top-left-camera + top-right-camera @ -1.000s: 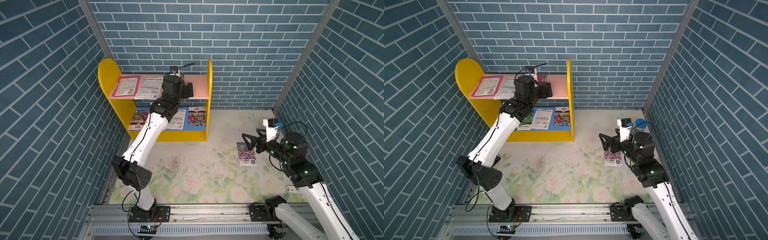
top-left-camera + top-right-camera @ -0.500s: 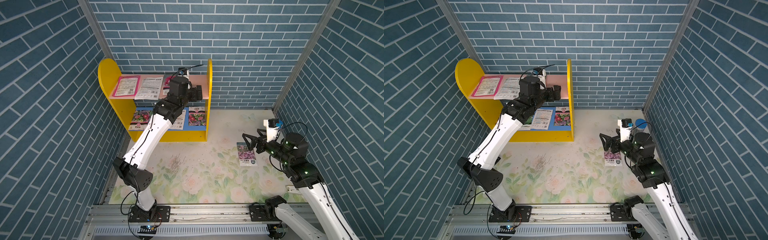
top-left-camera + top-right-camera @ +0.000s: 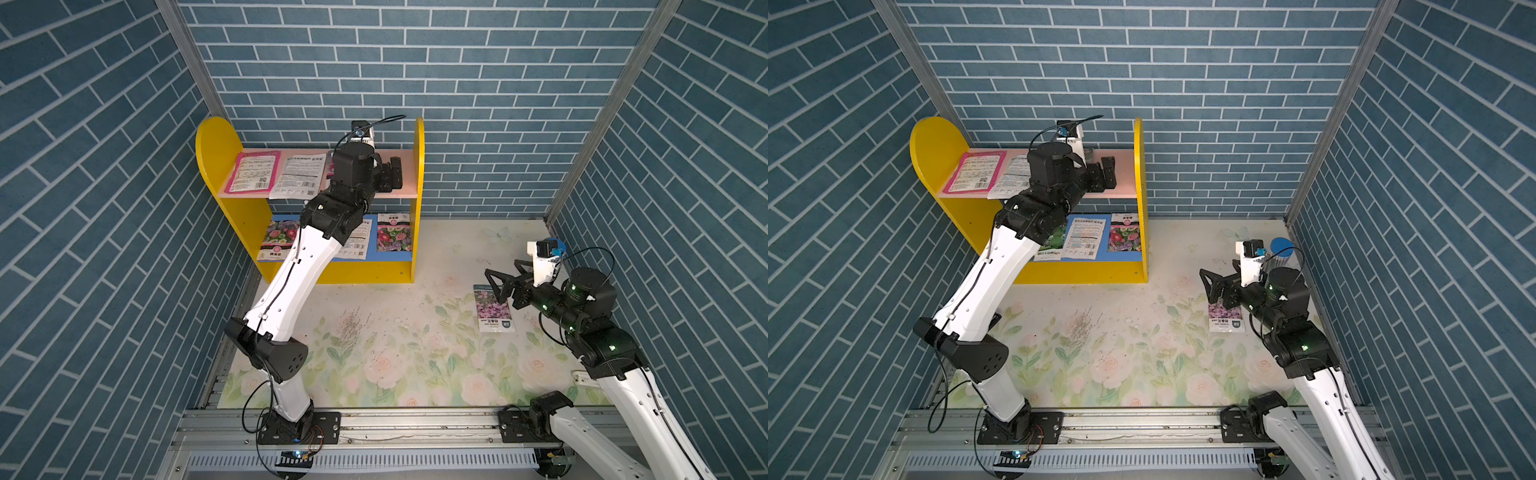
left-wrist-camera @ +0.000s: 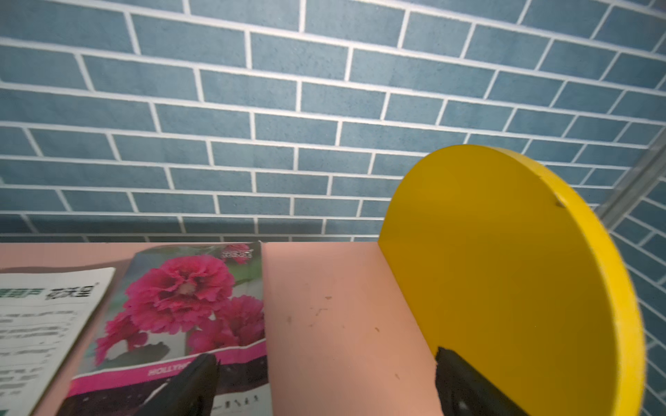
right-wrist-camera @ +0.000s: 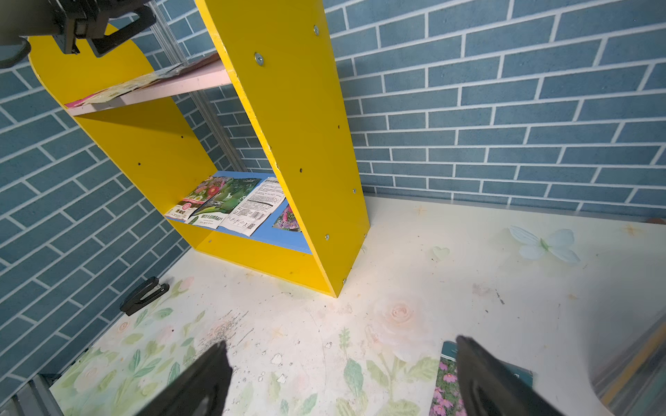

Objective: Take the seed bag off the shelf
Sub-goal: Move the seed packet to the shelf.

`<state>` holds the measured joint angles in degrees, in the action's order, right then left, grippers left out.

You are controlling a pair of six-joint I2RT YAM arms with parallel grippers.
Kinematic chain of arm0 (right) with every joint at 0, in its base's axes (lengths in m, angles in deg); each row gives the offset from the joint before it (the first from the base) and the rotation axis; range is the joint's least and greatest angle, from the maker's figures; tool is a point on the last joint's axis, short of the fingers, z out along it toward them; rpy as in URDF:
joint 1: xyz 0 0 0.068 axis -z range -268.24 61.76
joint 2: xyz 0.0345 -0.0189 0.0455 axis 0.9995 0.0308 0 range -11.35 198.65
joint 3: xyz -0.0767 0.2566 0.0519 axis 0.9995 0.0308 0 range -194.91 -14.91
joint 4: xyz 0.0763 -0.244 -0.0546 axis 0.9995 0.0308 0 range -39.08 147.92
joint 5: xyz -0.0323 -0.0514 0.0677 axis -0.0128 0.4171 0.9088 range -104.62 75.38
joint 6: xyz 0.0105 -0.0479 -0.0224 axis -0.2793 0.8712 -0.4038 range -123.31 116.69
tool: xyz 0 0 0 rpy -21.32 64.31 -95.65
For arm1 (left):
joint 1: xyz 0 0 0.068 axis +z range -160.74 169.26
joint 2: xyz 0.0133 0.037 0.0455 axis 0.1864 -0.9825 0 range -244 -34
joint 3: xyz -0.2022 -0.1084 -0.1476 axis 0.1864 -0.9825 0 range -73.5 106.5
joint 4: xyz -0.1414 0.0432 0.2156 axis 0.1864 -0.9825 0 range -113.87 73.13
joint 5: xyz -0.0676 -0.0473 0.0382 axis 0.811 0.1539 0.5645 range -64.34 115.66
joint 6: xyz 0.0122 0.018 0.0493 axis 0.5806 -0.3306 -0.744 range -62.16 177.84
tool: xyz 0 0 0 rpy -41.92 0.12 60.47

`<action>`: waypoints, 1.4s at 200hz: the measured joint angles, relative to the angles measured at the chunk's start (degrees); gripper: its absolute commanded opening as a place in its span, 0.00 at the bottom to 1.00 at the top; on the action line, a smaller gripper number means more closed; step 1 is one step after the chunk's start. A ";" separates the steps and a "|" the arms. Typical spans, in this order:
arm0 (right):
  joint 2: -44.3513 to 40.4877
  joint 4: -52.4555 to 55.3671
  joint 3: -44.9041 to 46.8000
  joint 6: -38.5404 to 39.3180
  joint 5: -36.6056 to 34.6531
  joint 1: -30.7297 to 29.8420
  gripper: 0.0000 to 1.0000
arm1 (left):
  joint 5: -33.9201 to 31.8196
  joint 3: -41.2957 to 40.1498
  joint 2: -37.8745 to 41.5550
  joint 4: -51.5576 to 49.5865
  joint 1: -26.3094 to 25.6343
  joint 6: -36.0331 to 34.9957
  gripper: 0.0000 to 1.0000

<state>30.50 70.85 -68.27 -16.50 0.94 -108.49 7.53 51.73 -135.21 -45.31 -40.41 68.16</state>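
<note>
- Dial laid on the mat (image 3: 395,353) as seen in a top view, 12 at the back wall
- 3 o'clock, nearest: the right gripper (image 3: 505,276) hangs well above the mat, jaws wide apart and holding nothing. A purple-flower packet (image 3: 492,309) lies flat beneath it. No change here over the last second
- 11 o'clock: the shelf (image 3: 210,145) stands against the wall. Its lower blue board (image 3: 390,257) carries a row of packets, untouched
- Over the upper pink board (image 3: 409,187), the left gripper (image 4: 326,360) is spread wide and empty. It has slid toward 3 o'clock since a second ago, from mid-board to the end by the yellow side panel (image 4: 504,270)
- The hollyhock seed bag (image 4: 187,309) lies flat on that upper board, at 9 o'clock of the jaws. One finger (image 4: 201,378) overlaps its near corner, contact not discernible; the other sits beside the panel
- Reading: the jaws straddle mostly bare board, so no pick yet and the bag is not off the shelf. Catching an edge or dragging the bag to the front lip looks necessary
</note>
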 measured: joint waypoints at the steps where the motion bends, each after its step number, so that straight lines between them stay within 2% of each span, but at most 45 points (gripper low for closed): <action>1: 0.00 0.00 0.00 0.00 0.02 0.00 0.98 | -0.11 0.04 -0.04 -0.02 0.04 -0.07 1.00; 35: -0.13 0.50 0.00 0.00 0.11 0.00 0.98 | -3.06 4.00 -3.34 -0.15 2.60 -1.64 1.00; 70: -0.50 1.14 0.00 0.00 0.09 0.00 0.98 | -4.07 4.13 -5.51 -0.42 4.52 -1.99 1.00; 147: -0.50 1.95 0.00 0.00 0.09 0.00 0.98 | -2.99 7.39 -10.47 -3.82 6.88 -0.90 1.00; 219: -0.61 2.01 0.50 0.02 -0.04 0.00 0.98 | 3.10 7.98 -10.43 -4.31 6.45 0.94 1.00; 280: -0.96 2.12 1.16 0.02 -0.31 0.00 0.98 | 7.91 7.96 -9.53 -5.22 2.14 4.94 1.00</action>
<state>29.54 72.97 -67.11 -16.48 0.63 -108.49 15.44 59.69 -144.74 -50.54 -38.27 73.10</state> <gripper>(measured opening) 0.983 0.997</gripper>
